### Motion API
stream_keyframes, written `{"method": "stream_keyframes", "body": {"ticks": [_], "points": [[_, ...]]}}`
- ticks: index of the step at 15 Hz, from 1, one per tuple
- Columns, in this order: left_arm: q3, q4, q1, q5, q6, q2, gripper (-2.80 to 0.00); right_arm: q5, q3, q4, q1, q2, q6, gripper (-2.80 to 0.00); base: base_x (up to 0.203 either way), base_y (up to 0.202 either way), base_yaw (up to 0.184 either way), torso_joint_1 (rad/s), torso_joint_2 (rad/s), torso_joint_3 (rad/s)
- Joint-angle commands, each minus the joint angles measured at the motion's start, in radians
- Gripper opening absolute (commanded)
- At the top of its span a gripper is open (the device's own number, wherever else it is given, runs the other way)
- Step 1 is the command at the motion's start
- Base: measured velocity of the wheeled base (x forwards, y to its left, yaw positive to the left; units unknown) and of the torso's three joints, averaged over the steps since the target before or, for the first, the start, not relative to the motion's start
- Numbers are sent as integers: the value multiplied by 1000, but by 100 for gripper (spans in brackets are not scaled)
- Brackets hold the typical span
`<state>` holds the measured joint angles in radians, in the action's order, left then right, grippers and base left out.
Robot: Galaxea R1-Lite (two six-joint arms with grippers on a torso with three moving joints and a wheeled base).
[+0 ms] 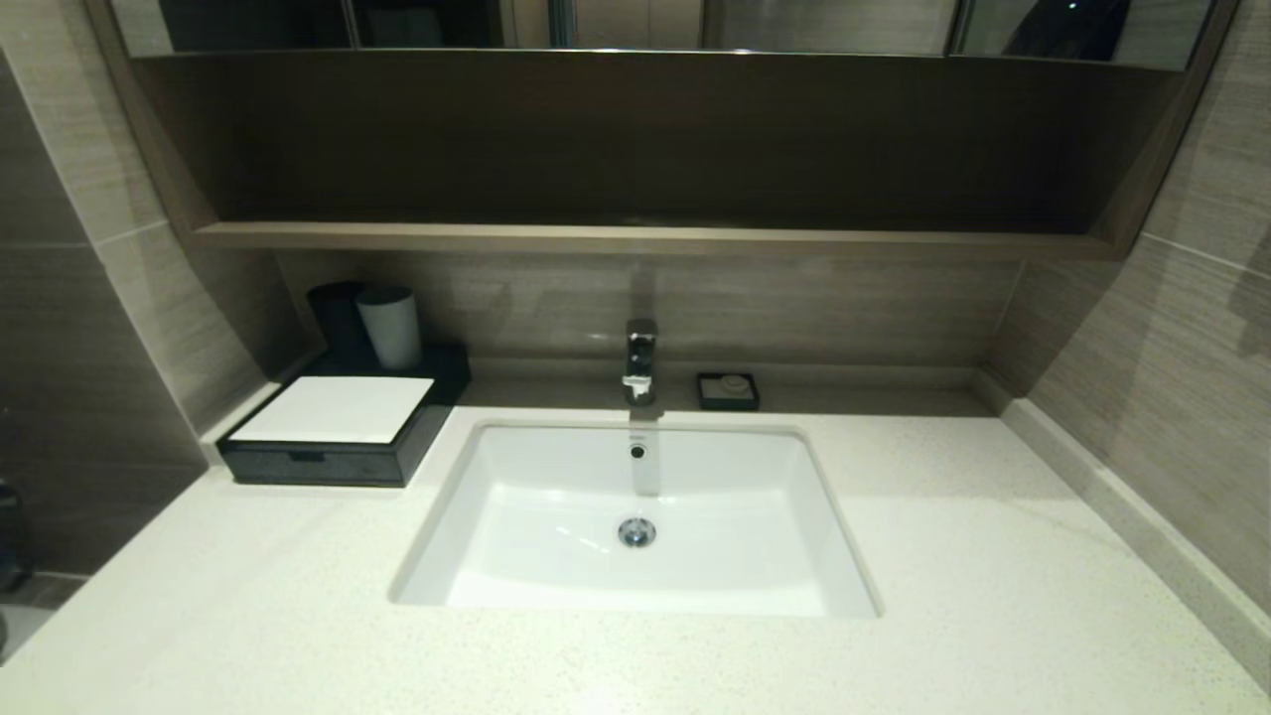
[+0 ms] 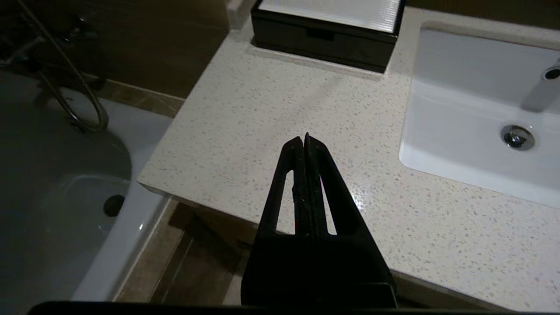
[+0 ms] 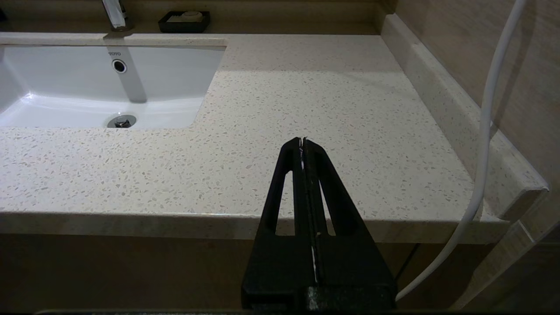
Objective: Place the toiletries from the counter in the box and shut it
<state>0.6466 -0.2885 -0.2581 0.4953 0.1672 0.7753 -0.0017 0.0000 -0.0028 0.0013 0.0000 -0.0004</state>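
Left end effector (image 2: 305,139) hangs clenched and empty above the front corner of the desk (image 2: 271,113), its fingers pressed flat together. Ahead of it, against the back wall, sits the box (image 2: 326,37), its drawer pushed in flush under the white top panel; the sink basin (image 2: 472,113) lies beside that box and off to one side of the tips. Right end effector (image 3: 302,141) is likewise clenched on nothing, poised over the desk's front edge, with the basin further ahead and a small black dish (image 3: 183,21) by the faucet (image 3: 114,13) beyond. Apart from the soap in that dish and the cups on the box, no toiletries show on the desk.
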Motion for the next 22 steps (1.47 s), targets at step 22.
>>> {"method": "stream_keyframes", "body": {"ticks": [22], "points": [[-465,256,250,-338,-247,-729,-280,0,2,0,0,-2,0,-280,0,0,0,0,0,0]]}}
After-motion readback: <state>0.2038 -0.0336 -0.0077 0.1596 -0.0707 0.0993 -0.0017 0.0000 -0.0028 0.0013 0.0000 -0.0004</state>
